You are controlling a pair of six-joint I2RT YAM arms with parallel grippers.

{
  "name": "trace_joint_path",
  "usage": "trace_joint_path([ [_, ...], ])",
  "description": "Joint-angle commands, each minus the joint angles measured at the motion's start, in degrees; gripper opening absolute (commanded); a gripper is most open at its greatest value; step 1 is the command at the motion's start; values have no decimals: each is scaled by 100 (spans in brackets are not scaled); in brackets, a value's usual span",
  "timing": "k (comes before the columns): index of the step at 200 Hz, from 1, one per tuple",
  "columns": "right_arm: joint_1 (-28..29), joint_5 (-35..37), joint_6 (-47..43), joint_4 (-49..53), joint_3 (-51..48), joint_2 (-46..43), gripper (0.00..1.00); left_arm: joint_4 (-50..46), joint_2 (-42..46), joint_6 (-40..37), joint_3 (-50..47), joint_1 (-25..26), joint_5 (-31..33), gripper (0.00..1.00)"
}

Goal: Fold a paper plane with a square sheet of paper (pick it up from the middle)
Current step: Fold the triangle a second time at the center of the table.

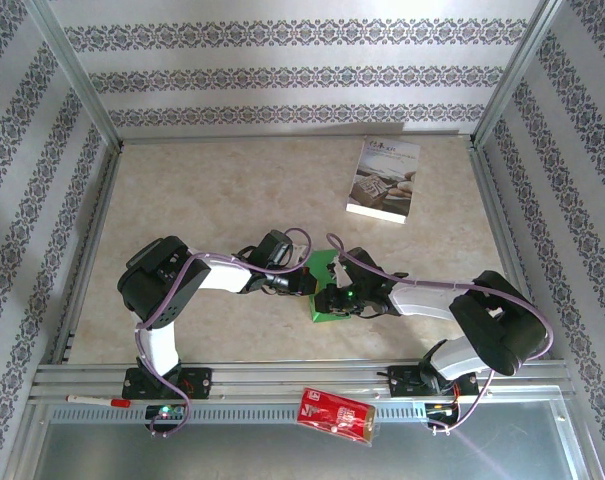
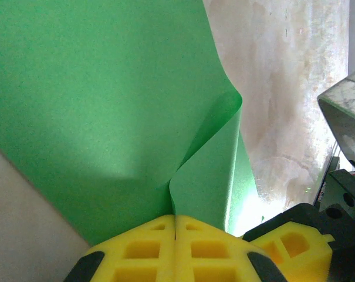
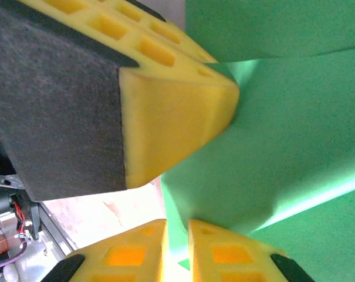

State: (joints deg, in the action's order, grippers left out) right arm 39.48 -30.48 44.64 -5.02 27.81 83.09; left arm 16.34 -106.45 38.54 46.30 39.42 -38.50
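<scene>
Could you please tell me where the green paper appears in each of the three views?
Top external: paper just below centre, where the arms meet.
Left wrist: paper across the left and middle.
Right wrist: paper across the right and top.
Shared landmark: the pale table, right of the paper in left wrist, lower left in right wrist.

Elbows out wide, left arm (image 1: pixel 172 290) and right arm (image 1: pixel 462 310) reach inward and meet low over the tabletop (image 1: pixel 232 200) middle, toward its near edge. Left gripper (image 2: pixel 175 226) pads pressed flat together, pinching green sheet (image 2: pixel 95 106). Right gripper (image 3: pixel 177 238) jaws a slim gap apart, sheet running between; grip unclear.
</scene>
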Motion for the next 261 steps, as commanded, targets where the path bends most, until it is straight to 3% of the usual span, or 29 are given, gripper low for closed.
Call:
trace_joint_path([
  [1,-37,17,-61,-52,-91,35,18,-322,-235,-144,122,92,149,0],
  [148,-386,-88,-118,281,-433,-584,17,-469,-376,-243,240,119,177,0],
  [229,-92,-125,9,142,-171,-674,17,-334,-387,-157,267,167,150,0],
  [261,-271,124,-7,429,-282,-823,15,-267,-341,-94,265,180,116,0],
])
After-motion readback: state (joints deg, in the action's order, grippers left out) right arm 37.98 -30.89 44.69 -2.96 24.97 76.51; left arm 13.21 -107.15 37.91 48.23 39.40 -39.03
